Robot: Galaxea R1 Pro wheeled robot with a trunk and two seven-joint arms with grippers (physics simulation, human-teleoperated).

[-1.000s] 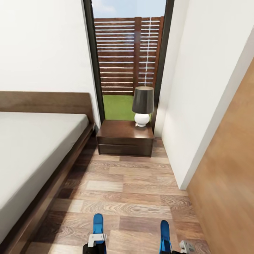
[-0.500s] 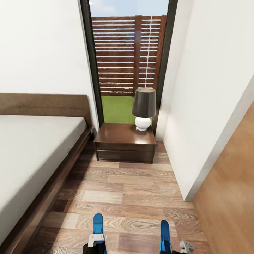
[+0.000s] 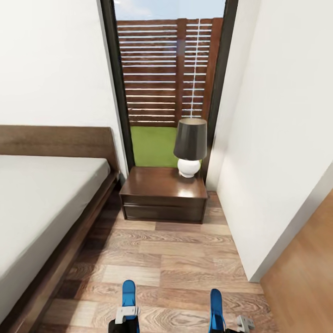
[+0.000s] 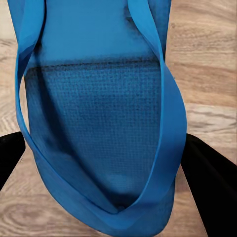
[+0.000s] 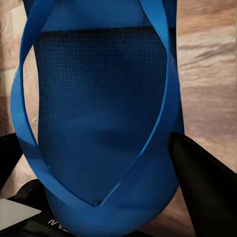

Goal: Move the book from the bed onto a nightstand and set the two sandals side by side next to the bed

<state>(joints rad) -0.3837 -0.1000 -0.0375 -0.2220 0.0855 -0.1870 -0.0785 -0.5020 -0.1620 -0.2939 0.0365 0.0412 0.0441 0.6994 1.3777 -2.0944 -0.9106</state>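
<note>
White walls (image 3: 51,69) stand around a brown wood floor (image 3: 185,259). 1 tall window (image 3: 166,88) shows a brown fence and green grass. A dark lamp (image 3: 190,145) stands below it.

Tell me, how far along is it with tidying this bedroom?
Partway, at best. Each arm carries one blue sandal: the left sandal and the right sandal, both held in the jaws above the wood floor beside the bed. Neither is set down yet. The nightstand holds just a lamp, no book.
</note>
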